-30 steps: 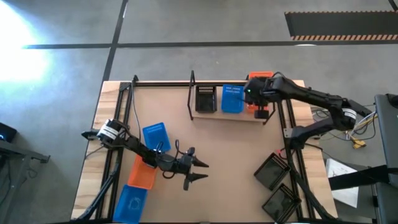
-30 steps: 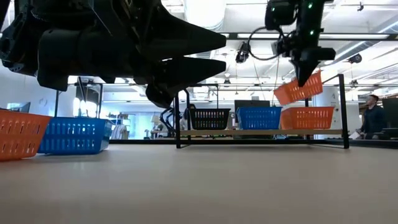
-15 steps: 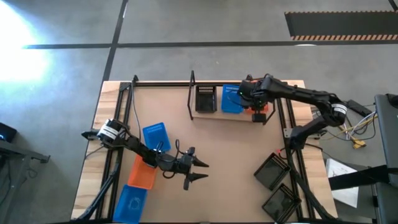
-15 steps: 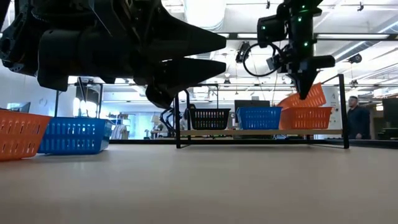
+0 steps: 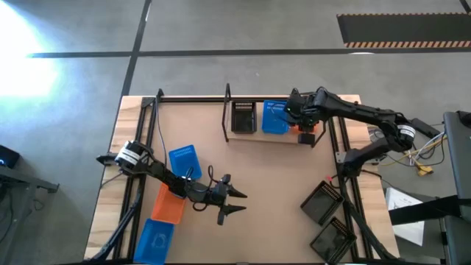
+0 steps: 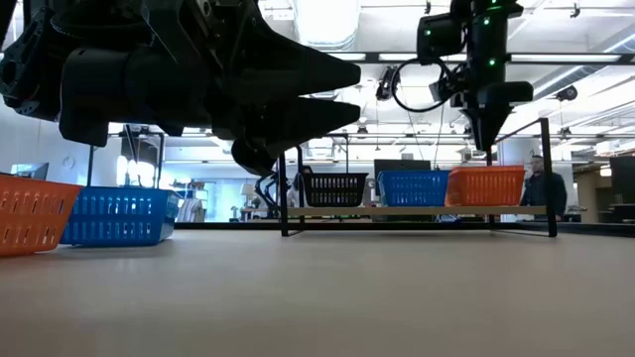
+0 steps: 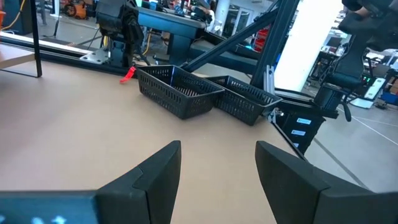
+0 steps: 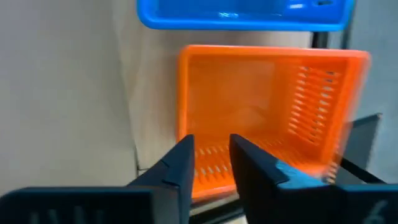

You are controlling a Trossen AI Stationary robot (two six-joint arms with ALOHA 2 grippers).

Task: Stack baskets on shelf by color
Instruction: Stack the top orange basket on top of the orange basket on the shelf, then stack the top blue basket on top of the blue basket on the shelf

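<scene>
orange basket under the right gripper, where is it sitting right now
In the low view the orange basket sits level on the shelf at its right end, beside the blue basket, with the right gripper just above it.

The desk [image 5: 272, 177] is light wood, matt and smooth, with faint grain. The shelf [image 6: 417, 211] has a pale wooden board in thin black wire, dull in finish. The orange basket [image 8: 267, 112] is slotted plastic with a soft sheen, and so is the blue basket [image 6: 412, 186] beside it. The 2 black baskets [image 7: 205, 94] are perforated plastic, matt. The black basket [image 6: 334, 188] on the shelf looks the same. The right pincer [image 8: 210, 163] has dark matt fingers that look like plastic; the left pincer [image 7: 217, 171] has the same dull finish. The floor [image 5: 221, 29] is smooth grey concrete with a bright glare.
</scene>
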